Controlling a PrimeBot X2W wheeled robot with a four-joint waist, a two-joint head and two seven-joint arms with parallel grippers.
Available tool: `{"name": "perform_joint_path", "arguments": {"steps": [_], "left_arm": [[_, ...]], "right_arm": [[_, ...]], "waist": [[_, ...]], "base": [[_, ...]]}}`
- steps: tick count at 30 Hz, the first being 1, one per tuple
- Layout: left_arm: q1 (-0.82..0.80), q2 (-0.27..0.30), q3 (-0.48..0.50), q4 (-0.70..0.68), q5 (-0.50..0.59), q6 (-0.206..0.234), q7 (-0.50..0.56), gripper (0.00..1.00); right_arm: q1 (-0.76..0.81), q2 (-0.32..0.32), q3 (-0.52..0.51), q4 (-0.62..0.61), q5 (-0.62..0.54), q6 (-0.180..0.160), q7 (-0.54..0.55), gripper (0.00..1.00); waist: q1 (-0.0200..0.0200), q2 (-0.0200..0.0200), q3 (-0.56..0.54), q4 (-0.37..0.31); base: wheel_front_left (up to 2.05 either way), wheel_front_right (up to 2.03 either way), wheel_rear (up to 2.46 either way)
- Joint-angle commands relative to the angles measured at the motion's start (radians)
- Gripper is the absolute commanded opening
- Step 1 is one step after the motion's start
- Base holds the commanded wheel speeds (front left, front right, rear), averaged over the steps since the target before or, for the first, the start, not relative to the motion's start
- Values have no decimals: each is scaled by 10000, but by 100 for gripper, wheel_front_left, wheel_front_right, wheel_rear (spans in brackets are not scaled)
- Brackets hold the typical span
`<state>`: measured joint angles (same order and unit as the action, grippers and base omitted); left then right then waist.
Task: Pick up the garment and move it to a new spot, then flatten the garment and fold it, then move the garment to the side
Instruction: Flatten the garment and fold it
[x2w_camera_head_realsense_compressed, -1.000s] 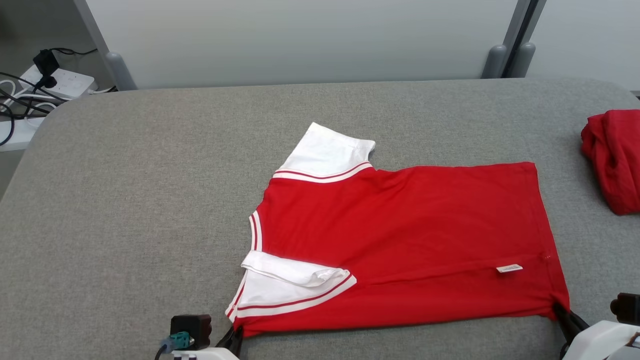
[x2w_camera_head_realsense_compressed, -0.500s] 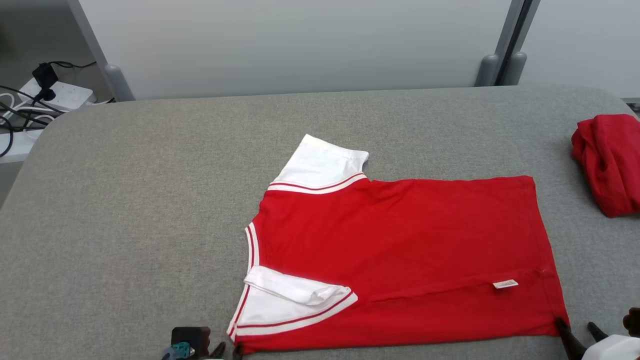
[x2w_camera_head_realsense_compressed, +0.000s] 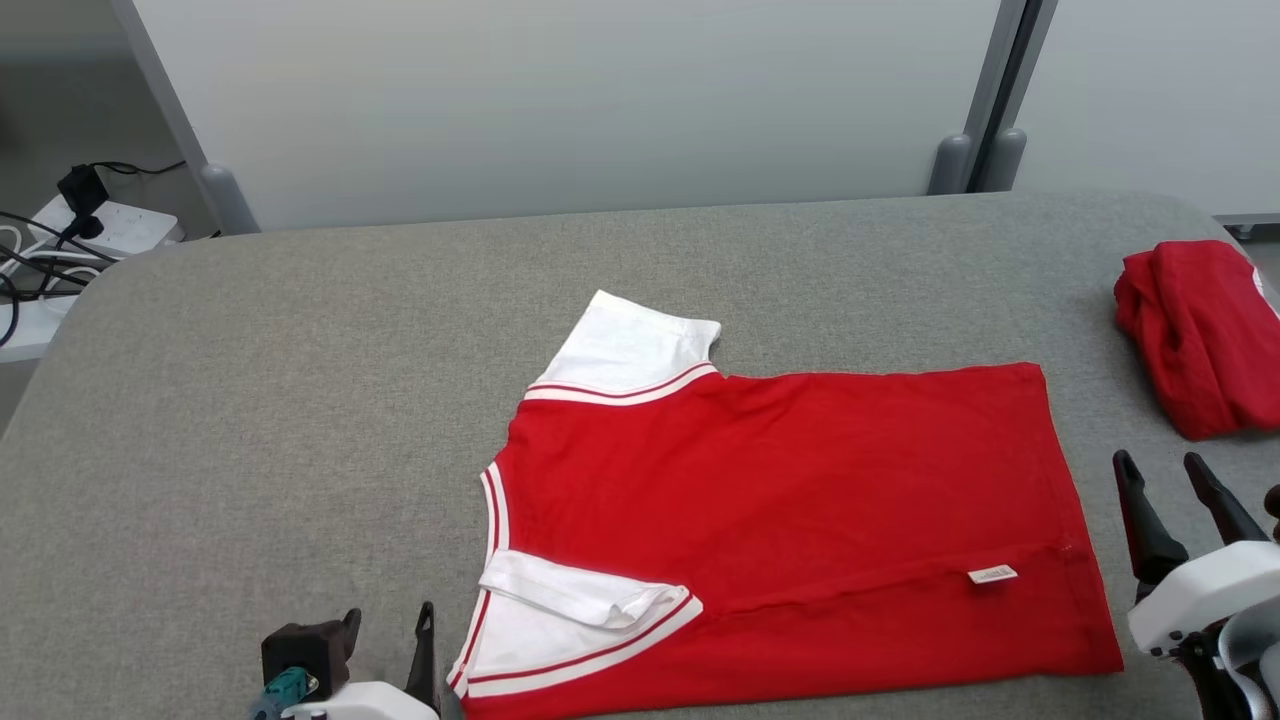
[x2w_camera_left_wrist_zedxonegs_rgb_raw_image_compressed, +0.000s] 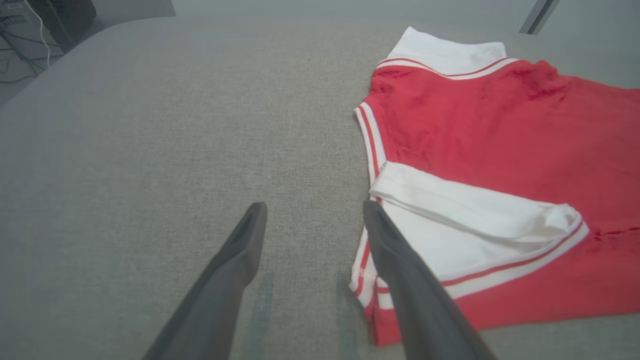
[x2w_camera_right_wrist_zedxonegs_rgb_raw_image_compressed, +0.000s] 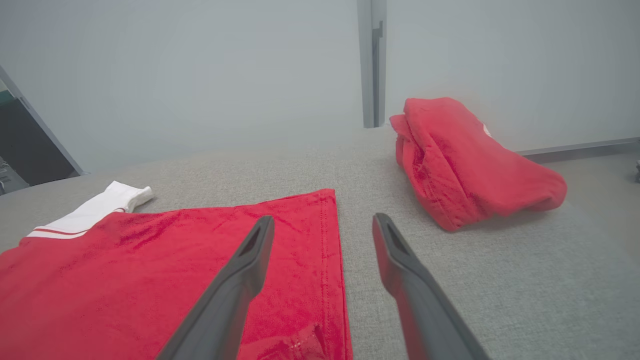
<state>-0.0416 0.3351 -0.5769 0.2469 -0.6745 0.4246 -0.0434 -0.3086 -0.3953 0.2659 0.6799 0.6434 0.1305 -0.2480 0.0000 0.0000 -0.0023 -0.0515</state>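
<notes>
You had the garment (x2w_camera_head_realsense_compressed: 800, 500) lying lengthwise between the left end effector (x2w_camera_left_wrist_zedxonegs_rgb_raw_image_compressed: 314, 210) and the right end effector (x2w_camera_head_realsense_compressed: 1160, 480), both spread apart and empty.

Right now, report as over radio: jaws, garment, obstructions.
Left gripper, right gripper: jaws open, empty. Red shirt flat on table, one sleeve folded. Spare red garment right, apart.

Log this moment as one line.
red shirt: spread on table, near sleeve creased | left hand: open, empty, by sleeve corner | right hand: open, empty, by hem
</notes>
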Motion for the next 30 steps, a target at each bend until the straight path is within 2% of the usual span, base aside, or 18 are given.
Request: {"name": "perform_joint_path", "arguments": {"steps": [1, 6, 9, 14, 23, 30], "left_arm": [[-367, 131, 545, -404, 101, 26, -525, 100], [-633, -4, 835, -605, 207, -161, -1540, 100], [-736, -225, 1123, -698, 272, -348, -1990, 100], [-738, -732, 1838, -1131, 1061, -586, -2174, 100], [-177, -1620, 2640, -1792, 2854, -1430, -2181, 100], [279, -2093, 3108, -1685, 3813, -1807, -2182, 100]], "right_arm": [[304, 111, -311, -721, -593, 2, -135, 100], [780, 884, -1046, -1999, -1581, 2, -136, 100], [990, 1246, -1101, -2472, -1935, 2, -136, 100], [1285, 1748, -1082, -3012, -2271, 2, -137, 100], [1803, 2028, -987, -3762, -2360, 2, -137, 100], [2333, 1980, -914, -4409, -2163, 2, -137, 100]], "waist": [[0, 0, -50, -8], [0, 0, -208, -91], [0, 0, -309, -187], [0, 0, -462, -330], [0, 0, -612, -487], [0, 0, -656, -645]], "base": [[0, 0, 0], [0, 0, 0], [0, 0, 0], [0, 0, 0], [0, 0, 0], [0, 0, 0]]}}
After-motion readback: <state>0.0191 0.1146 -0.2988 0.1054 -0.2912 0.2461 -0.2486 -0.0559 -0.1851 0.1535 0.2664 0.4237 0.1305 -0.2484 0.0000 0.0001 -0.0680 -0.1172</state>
